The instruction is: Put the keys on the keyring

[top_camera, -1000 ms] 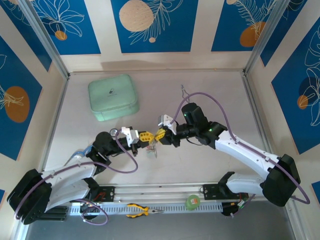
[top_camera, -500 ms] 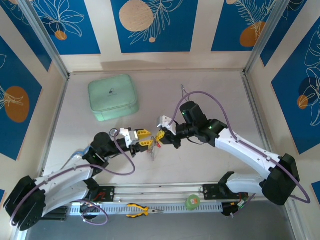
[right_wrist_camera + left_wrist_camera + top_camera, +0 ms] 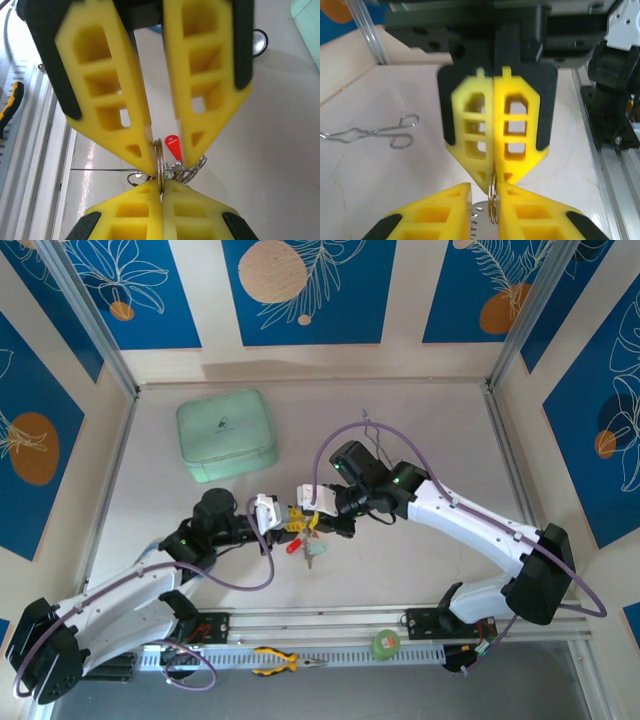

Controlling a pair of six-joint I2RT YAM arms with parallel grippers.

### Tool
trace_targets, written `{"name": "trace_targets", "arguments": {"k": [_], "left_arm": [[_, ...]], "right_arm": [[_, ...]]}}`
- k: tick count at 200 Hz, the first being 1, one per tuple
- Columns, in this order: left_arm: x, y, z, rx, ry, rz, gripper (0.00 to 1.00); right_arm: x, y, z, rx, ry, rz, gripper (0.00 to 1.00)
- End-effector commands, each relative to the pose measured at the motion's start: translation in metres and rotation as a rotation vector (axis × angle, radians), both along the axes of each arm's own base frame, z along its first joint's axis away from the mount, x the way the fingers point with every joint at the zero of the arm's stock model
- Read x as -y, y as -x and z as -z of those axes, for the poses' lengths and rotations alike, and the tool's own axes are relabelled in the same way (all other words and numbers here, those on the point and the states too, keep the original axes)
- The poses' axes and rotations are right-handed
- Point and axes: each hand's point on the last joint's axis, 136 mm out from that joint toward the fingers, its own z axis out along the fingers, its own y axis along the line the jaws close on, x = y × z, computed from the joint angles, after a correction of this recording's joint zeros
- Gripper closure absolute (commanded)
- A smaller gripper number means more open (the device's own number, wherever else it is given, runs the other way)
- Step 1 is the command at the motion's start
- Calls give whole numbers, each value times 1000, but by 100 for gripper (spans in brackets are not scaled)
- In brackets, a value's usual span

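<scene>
Above mid-bench, left gripper [image 3: 284,514] slightly open around and right gripper [image 3: 320,504] clenched on the keyring [image 3: 159,170], keys [image 3: 305,543] seemingly threaded and dangling, task near done.

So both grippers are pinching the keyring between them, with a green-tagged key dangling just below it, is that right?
Not quite: the left gripper is slightly open. The right wrist view shows the red-tagged key by the keyring, which only the right gripper pinches.

Both arms reach inward, left hand [image 3: 287,517] and right hand [image 3: 318,521] meeting tip-to-tip, right fingers pinched, left fingers slightly open.
</scene>
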Motion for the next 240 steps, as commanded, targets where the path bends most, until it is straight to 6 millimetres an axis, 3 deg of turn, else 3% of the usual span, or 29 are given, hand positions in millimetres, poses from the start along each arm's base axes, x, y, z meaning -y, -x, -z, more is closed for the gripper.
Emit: {"name": "trace_targets", "arguments": {"k": [1,23,49,65,82,95,131,203,214,240], "left_arm": [[2,6,3,-8,-41,48,83],[3,7,0,0,-33,56,86],[3,8,-5,18,-14,61,100],[2,6,-9,33,8,46,100],[-1,6,-13,47,46,27,100],[-2,5,-19,53,88,11,100],[-3,6,-33,37,211,0,100],[-3,7,-44,15,296,3,100],[-3,8,-44,16,298,10,100],[-4,7,-49,21,334,3,100]], "right_arm": [[-5,4,-15,27,-10,-50,100],[-9,4,-17,27,-13,-62,100],[-13,4,-22,26,-34,-64,100],[-13,0,-32,5,-97,-25,100],[-4,-5,-41,-31,-179,34,80],[4,-5,-41,-72,-230,69,70],[8,3,-24,-138,-259,113,64],[-1,7,-2,-137,-214,106,65],[-4,7,-5,-144,-229,100,70],[-12,10,-7,-170,-255,85,92]]}}
